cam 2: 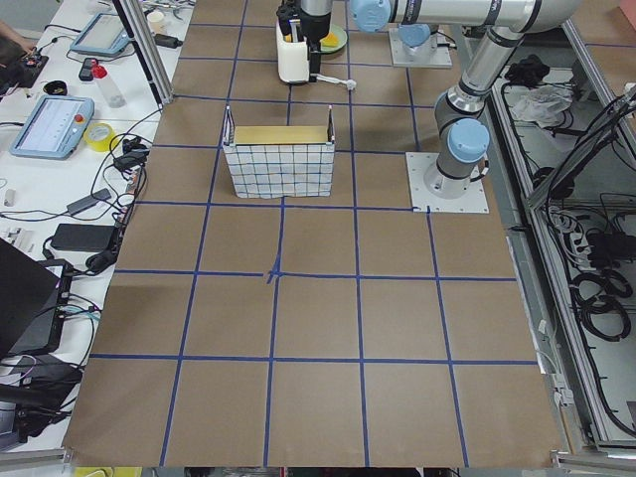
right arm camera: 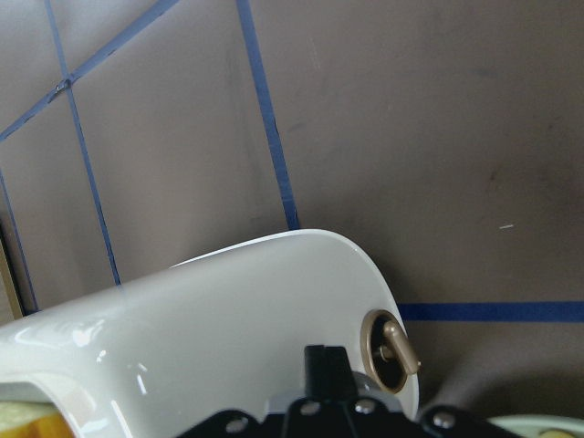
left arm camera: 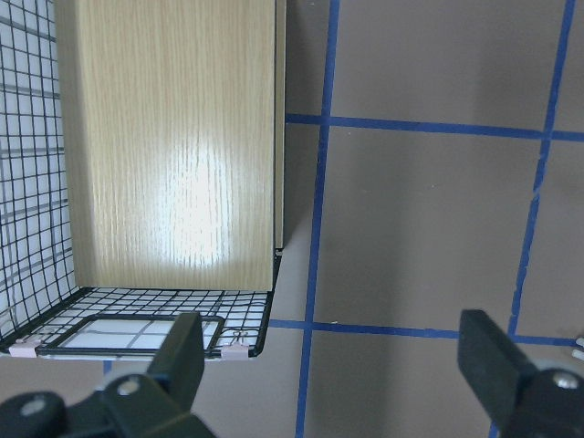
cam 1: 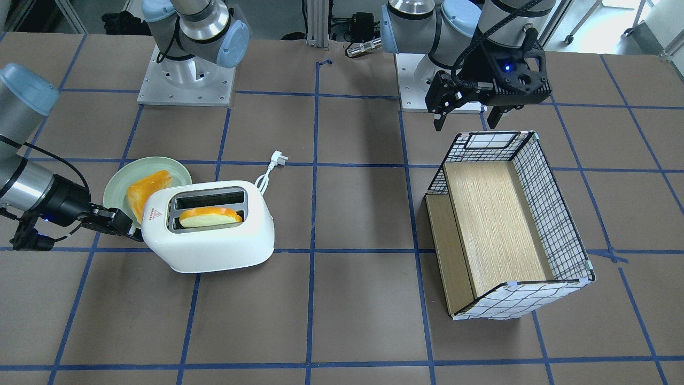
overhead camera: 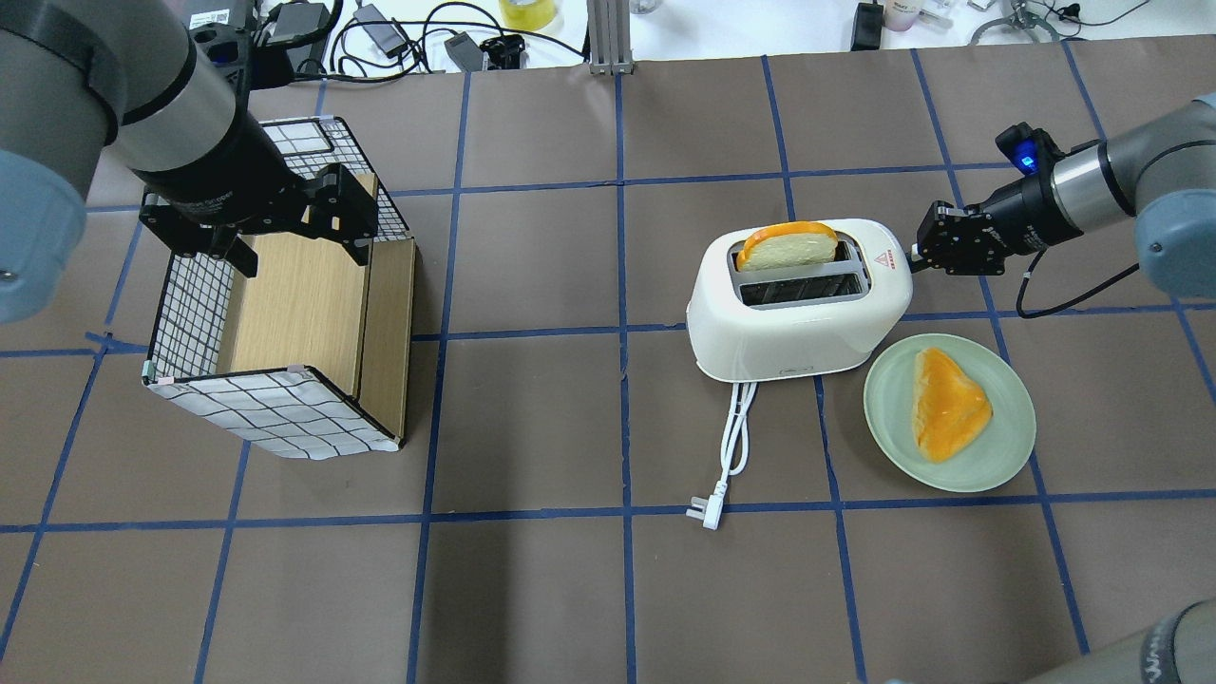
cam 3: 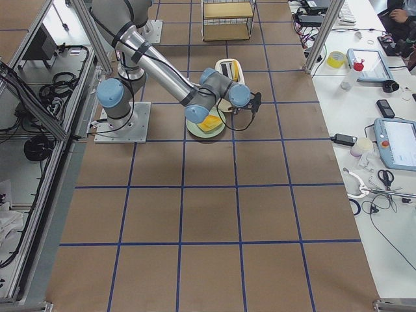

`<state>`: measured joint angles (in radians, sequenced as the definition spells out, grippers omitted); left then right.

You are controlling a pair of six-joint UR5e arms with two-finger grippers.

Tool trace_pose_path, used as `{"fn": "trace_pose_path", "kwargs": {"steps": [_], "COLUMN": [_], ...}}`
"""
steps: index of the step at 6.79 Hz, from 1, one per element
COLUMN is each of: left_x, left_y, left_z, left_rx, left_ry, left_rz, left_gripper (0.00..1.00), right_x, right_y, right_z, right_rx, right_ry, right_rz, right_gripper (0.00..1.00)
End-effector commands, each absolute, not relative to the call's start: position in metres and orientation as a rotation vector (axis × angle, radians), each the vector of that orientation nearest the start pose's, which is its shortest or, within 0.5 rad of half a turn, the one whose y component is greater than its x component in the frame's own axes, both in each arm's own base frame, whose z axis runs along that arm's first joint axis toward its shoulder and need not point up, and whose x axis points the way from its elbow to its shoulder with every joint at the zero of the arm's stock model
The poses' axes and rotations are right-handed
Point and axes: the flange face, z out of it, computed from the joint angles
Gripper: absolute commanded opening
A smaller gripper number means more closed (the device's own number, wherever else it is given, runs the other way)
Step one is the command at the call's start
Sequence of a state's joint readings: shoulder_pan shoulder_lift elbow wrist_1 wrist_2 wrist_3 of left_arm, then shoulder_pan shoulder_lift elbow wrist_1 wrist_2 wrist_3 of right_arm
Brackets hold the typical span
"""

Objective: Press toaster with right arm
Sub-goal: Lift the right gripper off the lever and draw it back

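The right gripper, fingers closed together, touches the end of the 2-slot toaster beside the plate, while the left gripper hangs spread wide above the basket's edge.

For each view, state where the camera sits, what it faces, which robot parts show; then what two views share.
Front-facing: across the table, facing the robot; left end effector.
Overhead: behind the robot, looking down; right end effector at toaster.
Exterior left: table's left end; left arm nearest.
Exterior right: table's right end; right arm nearest.
Left wrist: down at basket; own fingers.
Right wrist: toaster's end; own end effector.
Shared: front-facing, overhead show the plate.
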<state>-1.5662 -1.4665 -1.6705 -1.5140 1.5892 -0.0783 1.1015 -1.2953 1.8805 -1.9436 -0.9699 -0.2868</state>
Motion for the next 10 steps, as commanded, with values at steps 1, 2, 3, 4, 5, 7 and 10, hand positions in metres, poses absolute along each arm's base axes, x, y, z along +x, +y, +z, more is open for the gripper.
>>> {"fn": "trace_pose_path", "kwargs": {"steps": [1,2,3,4,5,7,10], "left_x": [-0.129,-0.129,-0.129,-0.129,-0.130,-0.129,-0.130], "left_y": [-0.454,-0.454,-0.454,-0.454,-0.454,-0.454,-0.454], "left_z": [0.494,0.494,0.494,0.494,0.494,0.494,0.494], "left_rx": [-0.130,-0.130,-0.130,-0.130,-0.130,-0.130,-0.130], "left_ry": [3.121,3.121,3.121,3.121,3.123,3.121,3.123], "left_rz": [-0.097,-0.097,-0.097,-0.097,-0.097,-0.097,-0.097], "left_gripper": [1.00,1.00,1.00,1.00,1.00,1.00,1.00], "right_x": [-0.064,-0.057,-0.056,-0.055,-0.049,-0.031,0.031], "right_y": [-0.545,-0.540,-0.537,-0.543,-0.545,-0.542,-0.531], "right_z": [0.284,0.307,0.334,0.354,0.389,0.455,0.519], "right_rx": [0.331,0.322,0.313,0.310,0.275,0.222,0.086], "right_ry": [2.536,2.551,2.597,2.598,2.653,2.789,3.078], "right_rz": [-0.071,-0.100,-0.087,-0.064,-0.069,-0.062,-0.022], "right_gripper": [0.00,0.00,0.00,0.00,0.00,0.00,0.00]}}
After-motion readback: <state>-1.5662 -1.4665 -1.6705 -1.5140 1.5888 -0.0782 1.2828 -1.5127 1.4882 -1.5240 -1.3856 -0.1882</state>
